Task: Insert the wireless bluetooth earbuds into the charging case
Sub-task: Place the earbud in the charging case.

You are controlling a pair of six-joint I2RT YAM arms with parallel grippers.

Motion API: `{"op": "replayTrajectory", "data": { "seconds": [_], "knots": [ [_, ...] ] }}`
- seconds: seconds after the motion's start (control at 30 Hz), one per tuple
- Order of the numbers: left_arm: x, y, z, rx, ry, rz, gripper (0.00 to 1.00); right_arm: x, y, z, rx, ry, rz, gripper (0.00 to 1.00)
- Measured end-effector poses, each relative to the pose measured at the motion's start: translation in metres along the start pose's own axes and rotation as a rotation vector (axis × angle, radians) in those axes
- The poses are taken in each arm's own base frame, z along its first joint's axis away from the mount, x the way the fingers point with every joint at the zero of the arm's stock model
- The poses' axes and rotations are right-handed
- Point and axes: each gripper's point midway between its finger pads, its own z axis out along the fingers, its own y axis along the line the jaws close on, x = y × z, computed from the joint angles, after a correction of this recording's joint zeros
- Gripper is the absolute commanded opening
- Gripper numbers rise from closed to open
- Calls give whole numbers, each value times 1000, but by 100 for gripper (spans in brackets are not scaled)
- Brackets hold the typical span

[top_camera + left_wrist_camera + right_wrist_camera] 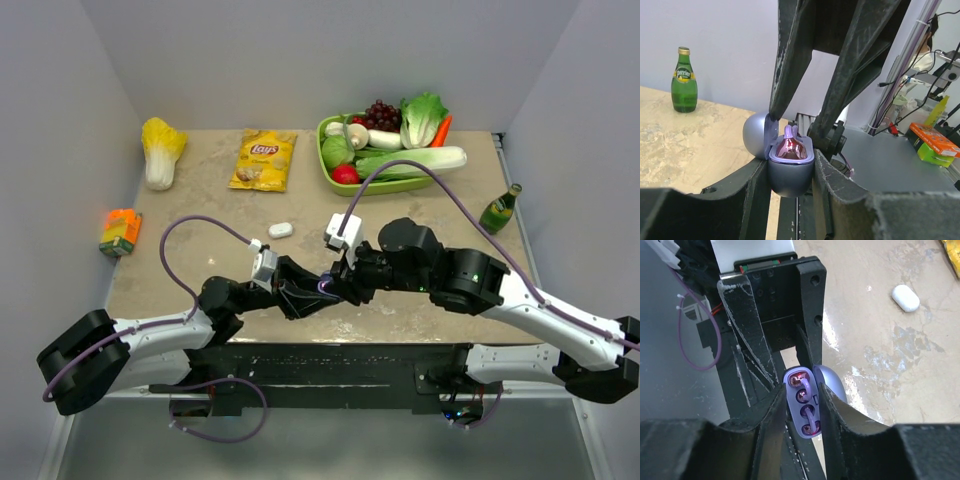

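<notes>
The lilac charging case (pixel 790 175) stands upright with its lid (pixel 756 135) swung open, clamped between my left gripper's (pixel 790 167) fingers high above the table. Two lilac earbuds (pixel 802 384) (pixel 810 423) sit in its wells; one shows in the left wrist view (pixel 791 149). My right gripper (pixel 802 399) is open, tilted well to the side, with its fingers straddling the top of the case (pixel 803 407); nothing is between them but the case. In the top view both grippers meet (pixel 325 285). A closed white pebble case (pixel 281 230) lies on the table. No white earbuds show.
A green Perrier bottle (pixel 500 210) stands at the right edge. A green tray of vegetables (pixel 330 165) is at the back, with a Lay's chip bag (pixel 263 160), a cabbage (pixel 162 150) and an orange carton (pixel 121 231) to the left.
</notes>
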Motion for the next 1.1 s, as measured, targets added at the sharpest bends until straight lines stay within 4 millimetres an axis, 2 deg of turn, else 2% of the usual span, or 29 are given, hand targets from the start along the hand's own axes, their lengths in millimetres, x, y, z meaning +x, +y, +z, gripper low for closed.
{"op": "replayTrajectory", "data": {
  "seconds": [0.13, 0.3, 0.53, 1.1],
  "knots": [
    [0, 0, 0, -1, 0, 0, 0, -8, 0, -3, 3, -27, 10, 36],
    [0, -2, 0, 10, 2, 2, 0, -16, -5, -10, 36, -65, 20, 27],
    [0, -2, 0, 11, 0, 3, 0, -17, -7, -9, 48, -66, 31, 12],
    [-1, -2, 0, 12, -1, 4, 0, -9, -1, 4, 13, -21, 35, 3]
  ]
}}
